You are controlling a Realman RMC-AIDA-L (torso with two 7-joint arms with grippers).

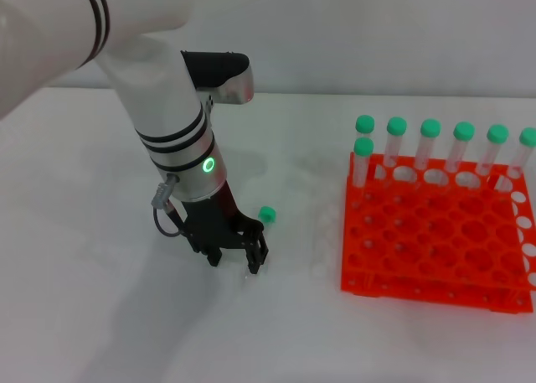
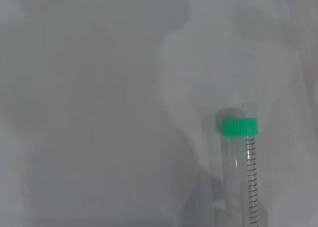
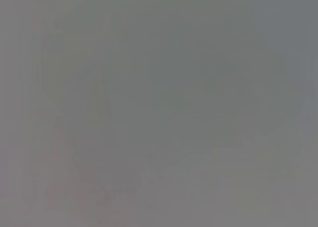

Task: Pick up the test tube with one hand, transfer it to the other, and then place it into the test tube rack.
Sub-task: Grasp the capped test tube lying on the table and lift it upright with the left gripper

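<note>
The test tube lies on the white table; in the head view only its green cap (image 1: 267, 214) shows, and its clear body runs in behind my left gripper. In the left wrist view the tube (image 2: 243, 172) shows with its cap and its printed scale, flat on the table. My left gripper (image 1: 235, 262) is down at the table over the tube's body, its fingers (image 1: 256, 260) spread apart and not closed on the tube. The orange test tube rack (image 1: 427, 249) stands to the right. My right gripper is out of view, and the right wrist view shows only plain grey.
Several green-capped tubes (image 1: 430, 148) stand upright in the rack's back row, and one more (image 1: 363, 161) stands just in front of that row, at its left end. The white table (image 1: 100, 299) stretches out around the left gripper.
</note>
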